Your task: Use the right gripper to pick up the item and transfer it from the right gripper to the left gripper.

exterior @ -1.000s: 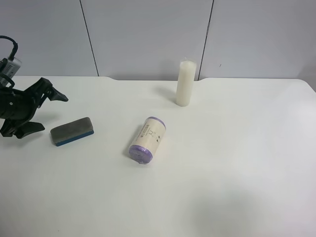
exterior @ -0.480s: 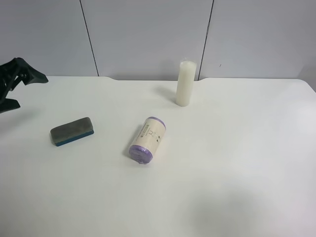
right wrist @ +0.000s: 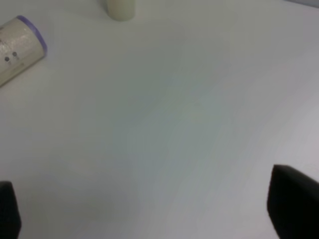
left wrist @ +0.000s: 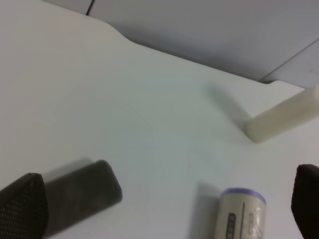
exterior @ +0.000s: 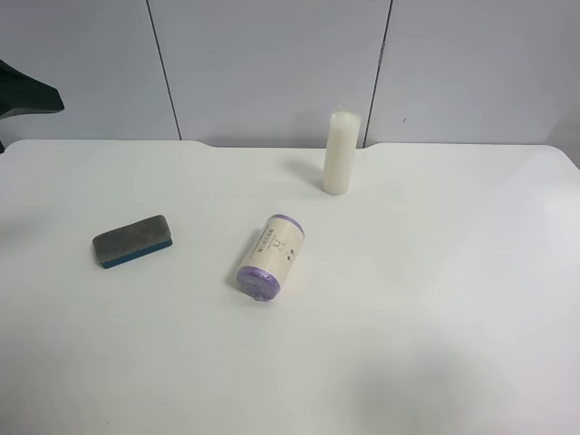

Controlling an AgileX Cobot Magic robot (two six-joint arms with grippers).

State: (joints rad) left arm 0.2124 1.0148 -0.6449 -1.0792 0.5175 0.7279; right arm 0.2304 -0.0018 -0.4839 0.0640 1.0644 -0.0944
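The item (exterior: 132, 241), a flat block with a dark grey top and blue base, lies on the white table (exterior: 435, 299) at the left, with nothing touching it. In the left wrist view the item (left wrist: 82, 196) sits below my left gripper (left wrist: 167, 199), whose jaws stand wide apart and empty. Of the arm at the exterior high view's left only a black fingertip (exterior: 32, 95) shows, high at the frame's edge. My right gripper (right wrist: 149, 214) is open over bare table with nothing between its fingers. The item is out of the right wrist view.
A cream-labelled roll with purple ends (exterior: 270, 257) lies on its side mid-table, also seen as the roll (right wrist: 17, 47) and the roll (left wrist: 241, 214). A white pillar candle (exterior: 342, 152) stands near the back edge. Grey wall panels rise behind the table.
The arm at the exterior high view's left has lifted up and away from beside the item, almost leaving the frame. The item, roll and candle have not moved.
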